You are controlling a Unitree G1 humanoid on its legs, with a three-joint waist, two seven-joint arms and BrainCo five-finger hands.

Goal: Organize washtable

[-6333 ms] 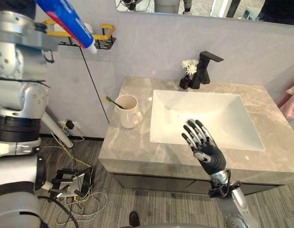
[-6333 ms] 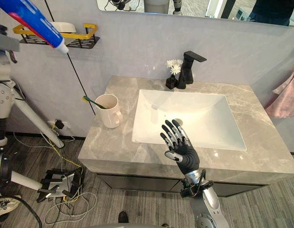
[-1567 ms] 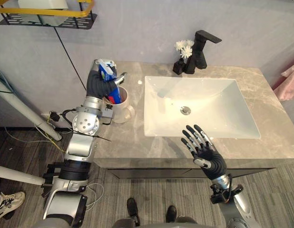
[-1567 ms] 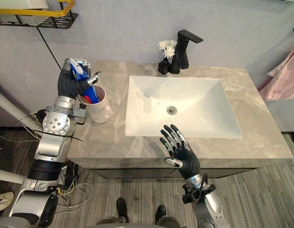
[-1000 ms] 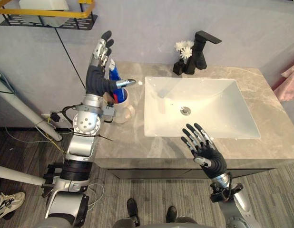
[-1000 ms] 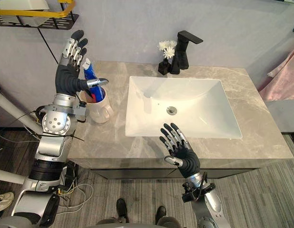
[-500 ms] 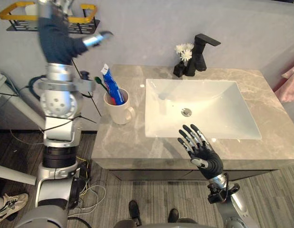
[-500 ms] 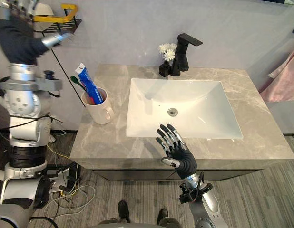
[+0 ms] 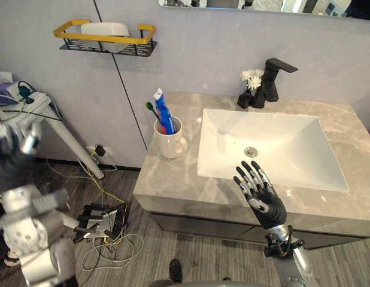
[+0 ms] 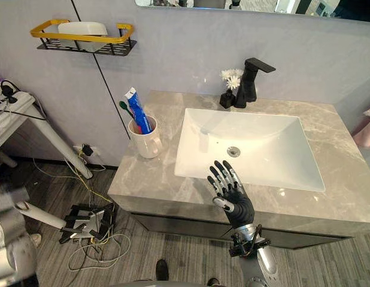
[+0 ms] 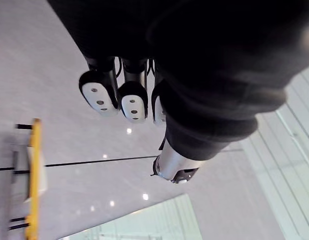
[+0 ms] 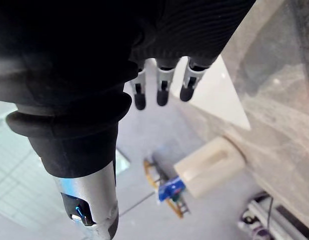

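A cream mug (image 9: 171,143) stands on the grey marble counter (image 9: 173,179), left of the white sink (image 9: 305,161). A blue and red toothpaste tube (image 9: 164,112) and a green toothbrush (image 9: 150,109) stand upright in it. My right hand (image 9: 263,194) hovers open over the counter's front edge by the sink, palm facing left and holding nothing. Its wrist view shows the mug (image 12: 209,167) and the tube (image 12: 169,190) past its straight fingers (image 12: 162,92). My left hand (image 11: 99,95) is nearly closed and holds nothing, and its arm hangs low at the far left, away from the counter.
A black faucet (image 9: 272,81) and a small vase of white flowers (image 9: 249,84) stand behind the sink. A yellow and black wall rack (image 9: 107,37) holds a white soap bar above the mug. A side table (image 9: 17,98) and loose cables (image 9: 101,221) lie to the left.
My left hand let go of the toothpaste tube in the mug, rose towards the wall rack, then dropped low to the far left. The camera has shifted. My right hand has hardly moved.
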